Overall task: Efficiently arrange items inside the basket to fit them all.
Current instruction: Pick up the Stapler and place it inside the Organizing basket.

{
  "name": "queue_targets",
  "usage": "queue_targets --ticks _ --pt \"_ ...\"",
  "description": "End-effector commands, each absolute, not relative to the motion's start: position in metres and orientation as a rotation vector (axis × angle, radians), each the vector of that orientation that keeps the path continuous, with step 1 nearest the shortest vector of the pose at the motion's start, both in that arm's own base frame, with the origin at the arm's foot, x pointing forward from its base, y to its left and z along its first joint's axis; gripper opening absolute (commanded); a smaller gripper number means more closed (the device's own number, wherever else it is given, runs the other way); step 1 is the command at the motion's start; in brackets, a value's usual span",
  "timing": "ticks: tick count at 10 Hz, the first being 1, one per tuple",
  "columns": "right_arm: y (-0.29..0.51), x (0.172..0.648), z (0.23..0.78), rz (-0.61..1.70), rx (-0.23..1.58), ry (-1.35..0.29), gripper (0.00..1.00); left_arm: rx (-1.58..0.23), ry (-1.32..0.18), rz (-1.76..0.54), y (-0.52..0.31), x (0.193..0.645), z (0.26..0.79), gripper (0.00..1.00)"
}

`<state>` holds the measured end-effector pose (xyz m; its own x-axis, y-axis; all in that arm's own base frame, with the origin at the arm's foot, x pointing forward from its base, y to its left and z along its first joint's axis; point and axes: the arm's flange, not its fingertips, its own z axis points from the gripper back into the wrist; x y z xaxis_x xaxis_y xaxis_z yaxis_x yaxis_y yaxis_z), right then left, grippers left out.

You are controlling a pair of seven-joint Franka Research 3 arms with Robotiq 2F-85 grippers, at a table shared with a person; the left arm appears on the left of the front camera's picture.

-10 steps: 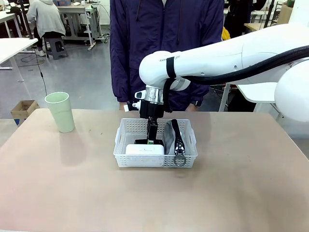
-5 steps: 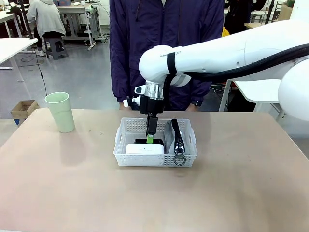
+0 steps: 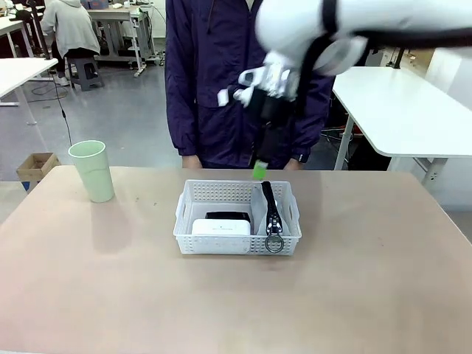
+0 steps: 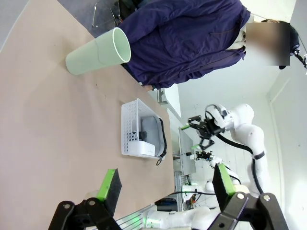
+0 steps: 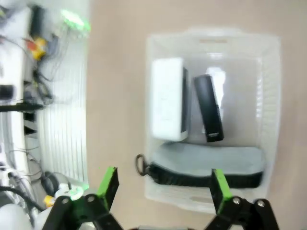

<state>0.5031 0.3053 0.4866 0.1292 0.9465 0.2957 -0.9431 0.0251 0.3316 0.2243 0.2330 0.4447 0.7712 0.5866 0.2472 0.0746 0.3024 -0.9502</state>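
Right jaws spread, empty; basket (image 5: 271, 100) directly below with stapler (image 5: 209, 109), white box (image 5: 167, 98), pouch (image 5: 207, 158). Left jaws spread. Box print unreadable.

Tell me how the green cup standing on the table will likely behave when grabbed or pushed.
The cup looks like thin plastic, so it is probably light. Standing tall on a base narrower than its mouth, it may tip if pushed high. Its smooth tapered sides could slip in a squeeze.

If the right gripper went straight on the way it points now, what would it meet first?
Probably the grey zip pouch in the white perforated plastic basket, straight below the open right gripper; depth is unclear.
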Motion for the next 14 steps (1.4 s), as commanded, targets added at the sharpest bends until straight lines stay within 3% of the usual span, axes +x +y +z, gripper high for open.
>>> queue_targets --ticks 1,3,5,7,10,11,12,13,14 --pt "0.210 0.464 0.488 1.379 0.702 -0.151 1.00 -1.247 -0.657 0.357 0.233 0.225 0.446 1.00" --pt "0.118 0.436 0.484 1.264 0.948 -0.290 1.00 -1.247 -0.657 0.357 0.233 0.225 0.446 1.00" --pt "0.020 0.401 0.459 0.919 1.153 -0.400 1.00 -1.247 -0.657 0.357 0.233 0.225 0.446 1.00" --pt "-0.043 0.373 0.419 0.473 1.342 -0.347 1.00 -1.247 -0.657 0.357 0.233 0.225 0.446 1.00" --pt "-0.076 0.345 0.366 0.053 1.544 -0.151 1.00 -1.247 -0.657 0.357 0.233 0.225 0.446 1.00" --pt "-0.077 0.346 0.354 -0.012 1.599 -0.116 1.00 -1.247 -0.657 0.357 0.233 0.225 0.446 1.00" --pt "-0.064 0.359 0.355 -0.017 1.462 -0.118 1.00 -1.247 -0.657 0.357 0.233 0.225 0.446 1.00" --pt "-0.086 0.336 0.344 0.158 1.498 -0.098 1.00 -1.247 -0.657 0.357 0.233 0.225 0.446 1.00" --pt "-0.086 0.336 0.344 0.158 1.498 -0.098 1.00 -1.247 -0.657 0.357 0.233 0.225 0.446 1.00"
